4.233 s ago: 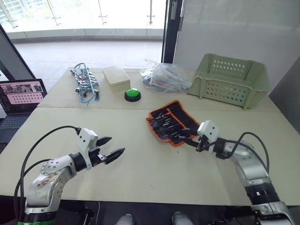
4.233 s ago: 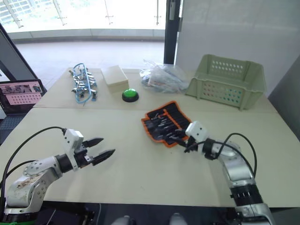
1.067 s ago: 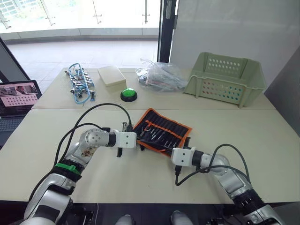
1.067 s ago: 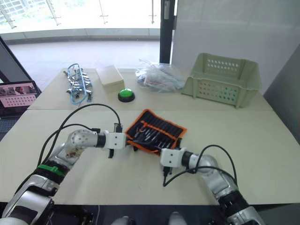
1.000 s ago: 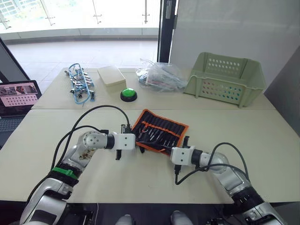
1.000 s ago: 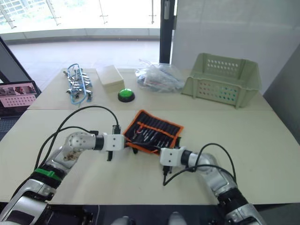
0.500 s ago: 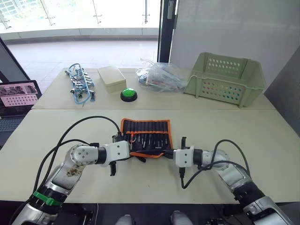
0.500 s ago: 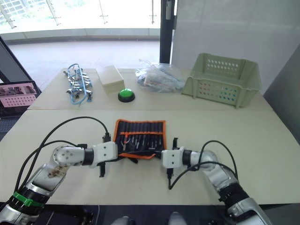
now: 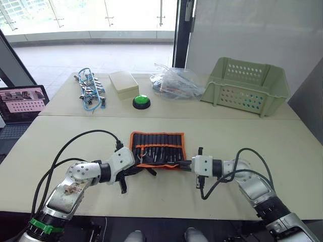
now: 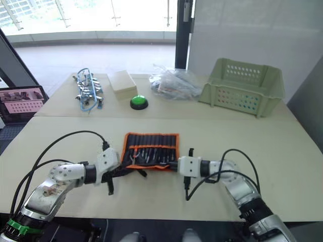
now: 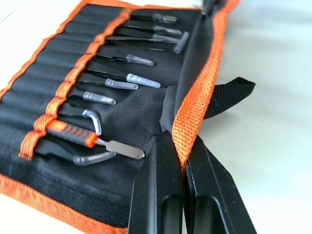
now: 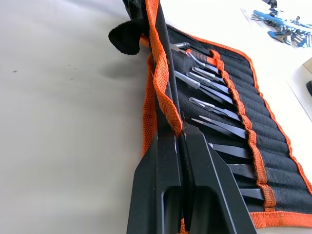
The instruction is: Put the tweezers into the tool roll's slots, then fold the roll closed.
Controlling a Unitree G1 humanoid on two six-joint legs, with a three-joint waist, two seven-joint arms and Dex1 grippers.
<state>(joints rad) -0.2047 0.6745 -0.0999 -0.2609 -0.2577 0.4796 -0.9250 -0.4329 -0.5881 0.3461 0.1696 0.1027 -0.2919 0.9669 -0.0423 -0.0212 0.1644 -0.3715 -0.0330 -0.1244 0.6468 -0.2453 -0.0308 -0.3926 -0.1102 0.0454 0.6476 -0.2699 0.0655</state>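
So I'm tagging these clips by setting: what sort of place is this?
Probably an office or lab set up for robot trials. Two pale tables stand pushed together beside floor-to-ceiling windows, an open laptop sits off to the left, and a green push button lies among sorting props like the pale green basket.

Two pale tables are being seen pushed together edge to edge — a seam is running between them. Daylight is being let in through floor-to-ceiling windows beyond, over a light tiled floor. A white wall is standing behind — past a dark door frame.
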